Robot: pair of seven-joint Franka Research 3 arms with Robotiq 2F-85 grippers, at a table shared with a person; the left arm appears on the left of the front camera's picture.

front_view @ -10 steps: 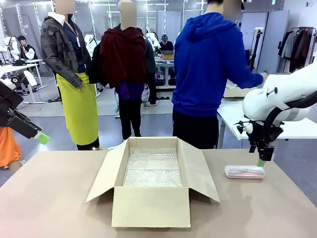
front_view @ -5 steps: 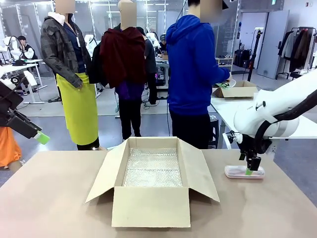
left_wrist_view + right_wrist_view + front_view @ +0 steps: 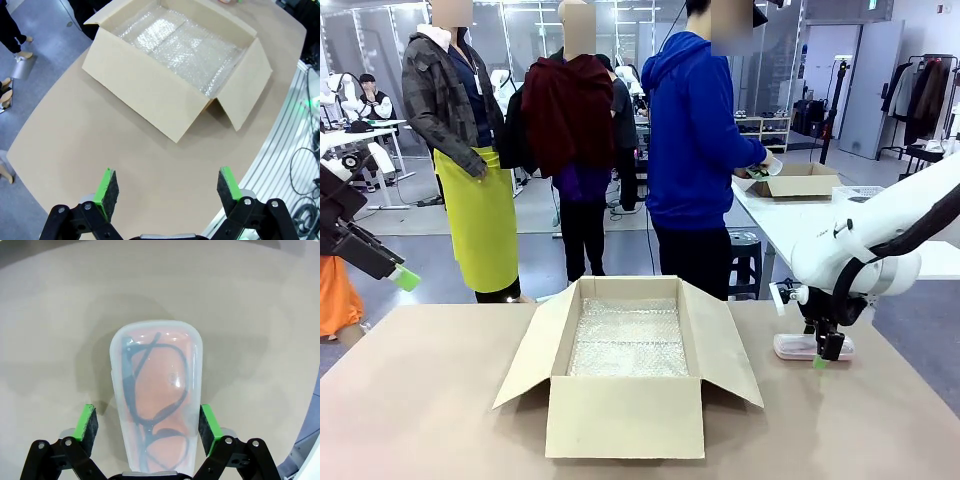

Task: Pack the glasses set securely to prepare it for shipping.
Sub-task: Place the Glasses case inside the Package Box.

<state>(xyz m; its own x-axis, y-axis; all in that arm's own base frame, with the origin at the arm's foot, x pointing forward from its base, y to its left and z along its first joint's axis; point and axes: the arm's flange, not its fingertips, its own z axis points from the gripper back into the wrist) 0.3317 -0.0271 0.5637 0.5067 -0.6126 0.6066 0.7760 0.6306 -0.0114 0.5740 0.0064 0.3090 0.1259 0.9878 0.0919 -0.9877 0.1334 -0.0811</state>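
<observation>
Two right fingers (image 3: 86,426) spread, straddling pink case (image 3: 156,390) flat on surface (image 3: 440,400) right of box (image 3: 625,415). Light, slick, rigid shell, I reckon; I'd pinch long sides mid-length. My left fingers (image 3: 107,186) spread, empty.

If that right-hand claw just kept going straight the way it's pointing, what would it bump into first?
Probably the pink glasses case: the right gripper points down at it, open fingers straddling its sides. The fingers themselves would likely meet the table beside it; depth is unclear.
</observation>
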